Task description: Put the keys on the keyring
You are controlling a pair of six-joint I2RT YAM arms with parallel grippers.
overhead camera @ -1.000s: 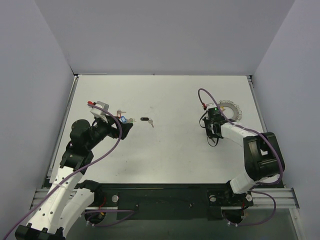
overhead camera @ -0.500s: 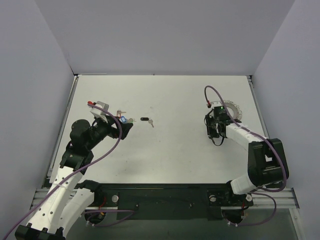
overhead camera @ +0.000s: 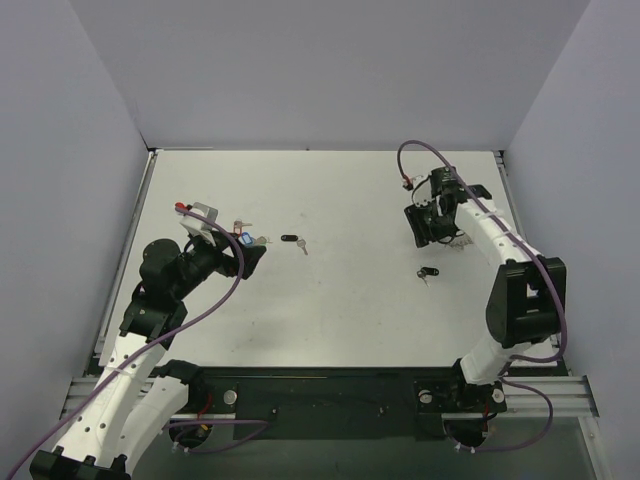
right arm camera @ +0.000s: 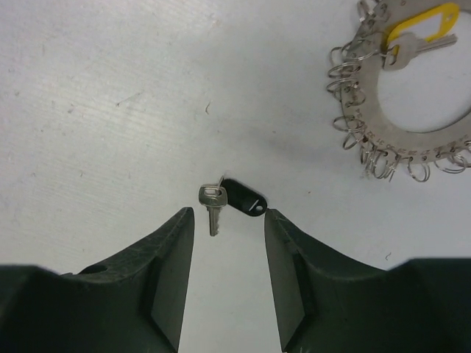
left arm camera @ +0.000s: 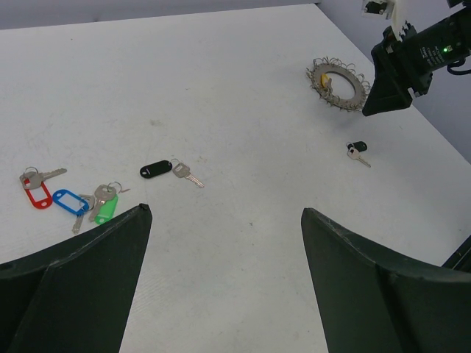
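The keyring, a flat silver loop fringed with small rings, lies at the table's far right and carries a yellow-tagged key; the left wrist view also shows the keyring. My right gripper hangs open above a black-tagged key that lies loose on the table. In the top view the right gripper covers most of the ring. My left gripper is wide open and empty, hovering near loose keys with a red tag, a blue tag, a green tag and a black tag.
The white table is walled at the back and on both sides. The right arm's purple cable loops above its wrist. A black rail at the near edge holds the arm bases.
My right gripper has opened and let go of the black-tagged key, which now lies on the table, and has lifted away toward the far right. The left arm has not moved.
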